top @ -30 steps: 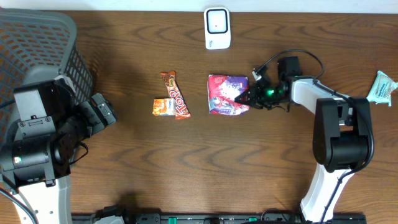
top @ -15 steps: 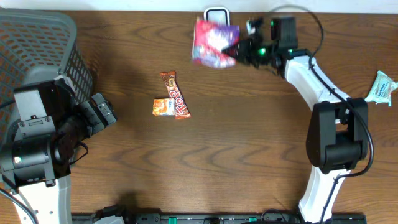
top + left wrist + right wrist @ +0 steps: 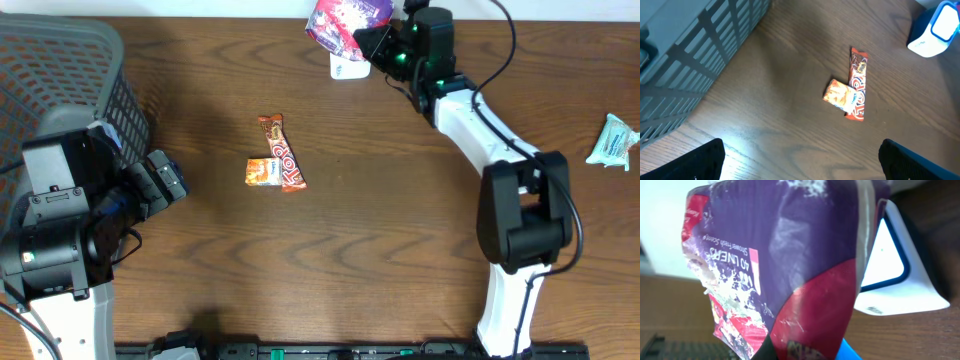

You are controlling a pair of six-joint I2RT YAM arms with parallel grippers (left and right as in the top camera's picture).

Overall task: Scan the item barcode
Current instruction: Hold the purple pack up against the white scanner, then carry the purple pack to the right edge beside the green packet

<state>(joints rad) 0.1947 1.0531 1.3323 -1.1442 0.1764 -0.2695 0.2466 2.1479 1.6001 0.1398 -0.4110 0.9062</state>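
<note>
Right pincer (image 3: pixel 368 40) pinches the purple packet (image 3: pixel 343 16) above the scanner (image 3: pixel 348 69) — left pincer (image 3: pixel 170 184) spread wide. The limp packet may sag — spoiling the read.

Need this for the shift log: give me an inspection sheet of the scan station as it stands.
Surface: dark wood table, no spills seen.
Job's things: purple-red packet held in the air over the white scanner at the far edge; no barcode shows in any view.
Clutter: chocolate bar and orange packet touching, mid-table; teal packet at the right edge.
Grippers: right gripper shut on the purple-red packet; left gripper open, holding nothing.
Cables: black cable loops off the right wrist, clear of the packet.
Surroundings: grey basket at the far left; its contents are not visible.
</note>
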